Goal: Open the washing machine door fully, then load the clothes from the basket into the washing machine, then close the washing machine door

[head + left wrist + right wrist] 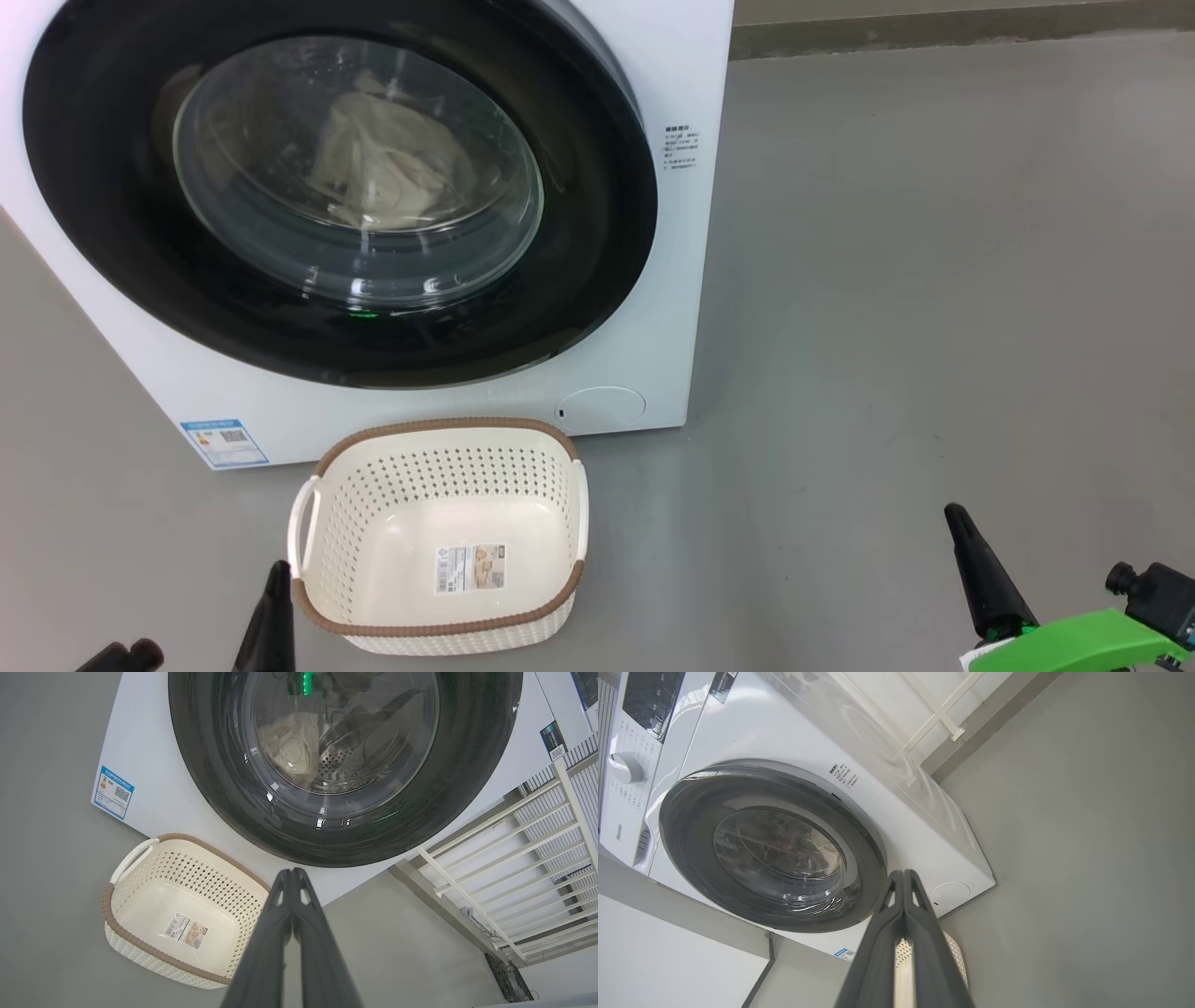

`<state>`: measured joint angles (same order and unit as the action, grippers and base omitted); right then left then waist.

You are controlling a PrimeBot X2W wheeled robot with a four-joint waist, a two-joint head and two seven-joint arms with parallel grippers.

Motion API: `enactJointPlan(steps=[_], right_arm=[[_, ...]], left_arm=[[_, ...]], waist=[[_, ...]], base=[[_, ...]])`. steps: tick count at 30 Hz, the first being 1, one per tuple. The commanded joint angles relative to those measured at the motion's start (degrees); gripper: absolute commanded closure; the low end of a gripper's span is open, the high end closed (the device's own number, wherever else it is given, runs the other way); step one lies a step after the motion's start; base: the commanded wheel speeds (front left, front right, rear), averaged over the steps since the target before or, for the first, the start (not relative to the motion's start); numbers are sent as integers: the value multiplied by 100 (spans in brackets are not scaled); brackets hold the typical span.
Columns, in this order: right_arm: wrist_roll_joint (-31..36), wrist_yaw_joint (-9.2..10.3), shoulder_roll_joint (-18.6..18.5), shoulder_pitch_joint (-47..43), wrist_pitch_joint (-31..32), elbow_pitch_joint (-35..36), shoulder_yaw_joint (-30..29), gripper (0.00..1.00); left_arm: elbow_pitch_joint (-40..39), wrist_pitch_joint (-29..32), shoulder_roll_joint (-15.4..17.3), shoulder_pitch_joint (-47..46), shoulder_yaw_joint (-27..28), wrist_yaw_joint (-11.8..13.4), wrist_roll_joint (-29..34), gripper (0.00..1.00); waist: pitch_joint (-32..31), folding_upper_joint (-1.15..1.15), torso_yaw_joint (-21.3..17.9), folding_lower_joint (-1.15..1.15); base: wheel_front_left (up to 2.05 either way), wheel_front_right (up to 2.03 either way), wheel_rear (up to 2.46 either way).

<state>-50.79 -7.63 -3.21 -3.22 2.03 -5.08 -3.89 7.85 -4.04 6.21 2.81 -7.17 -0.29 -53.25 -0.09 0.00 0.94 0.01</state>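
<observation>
The washing machine (672,75) stands before me with the washing machine door (121,252) shut flat against its front. Through the glass I see the clothes (383,168), a pale cream heap inside the drum, also visible as the clothes (289,742) in the left wrist view. The basket (439,434) sits on the floor in front of the machine, holding only its label sticker. My left gripper (277,569) is shut just left of the basket, with nothing in it. My right gripper (954,511) is shut far to the right, over bare floor.
Grey floor (934,280) stretches to the right of the machine. A white slatted rack (514,858) leans by the wall beside the washer. The blue energy sticker (224,442) marks the machine's lower left corner. A control panel with a dial (626,767) tops the washer.
</observation>
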Motion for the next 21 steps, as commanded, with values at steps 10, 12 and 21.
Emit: enactJointPlan(steps=[10, 12, 21], right_arm=[[-799, 8, -83, 395, 57, -44, 43, 100], [-932, 8, -84, 414, 65, -75, 40, 100], [-1594, 9, -91, 514, 107, -233, 22, 100]], left_arm=[[17, 139, 24, -366, 305, -175, -742, 100], [39, 166, 18, -385, 336, -196, -868, 100], [151, 302, -18, -482, 492, -298, -1499, 100]], waist=[[5, 0, -15, 0], [5, 0, -18, 0], [10, 0, -33, 0]], base=[[0, 0, 0], [0, 0, 0], [0, 0, 0]])
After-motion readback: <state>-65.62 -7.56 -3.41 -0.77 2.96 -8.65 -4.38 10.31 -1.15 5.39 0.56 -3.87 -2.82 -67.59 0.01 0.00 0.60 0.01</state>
